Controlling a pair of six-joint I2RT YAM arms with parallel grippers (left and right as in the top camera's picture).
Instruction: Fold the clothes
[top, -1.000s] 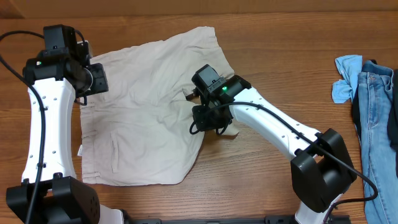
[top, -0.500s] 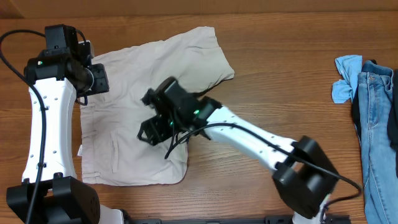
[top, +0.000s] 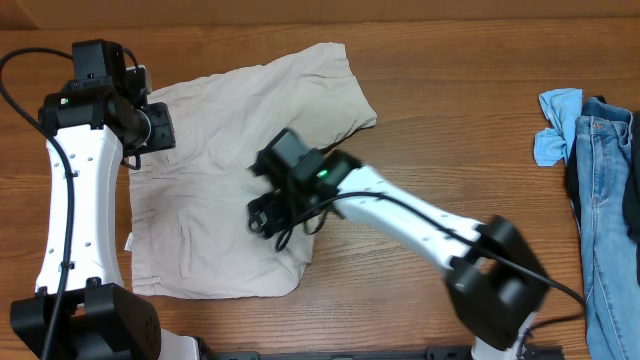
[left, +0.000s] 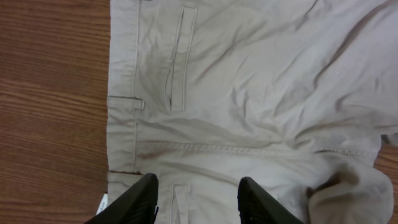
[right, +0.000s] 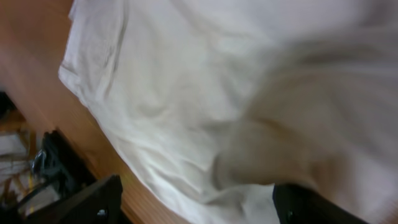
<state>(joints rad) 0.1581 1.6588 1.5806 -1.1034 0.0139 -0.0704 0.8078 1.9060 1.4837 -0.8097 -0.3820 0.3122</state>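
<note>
The clothes (top: 215, 150) are pale beige shorts spread wrinkled on the wooden table, waistband to the left. Their lower right part is doubled over into a rounded fold (right: 267, 155). My right gripper (top: 272, 215) hovers over that fold near the shorts' middle. In the right wrist view the gripper (right: 193, 202) is open wide, and the fabric (right: 186, 74) lies below it, ungripped. My left gripper (top: 145, 140) hangs above the waistband at the upper left. In its own view the left gripper (left: 196, 202) is open over the back pocket and belt loop (left: 124, 102), holding nothing.
Blue jeans (top: 605, 200) and a light blue cloth (top: 555, 125) lie piled at the table's right edge. Bare wood (top: 450, 100) stretches between the shorts and that pile. The table's front edge runs just below the shorts' lower side edge.
My right gripper swept left across the shorts, dragging the right leg's edge inward, then opened and let the fabric go, drifting slightly back right. The left arm has not moved.
</note>
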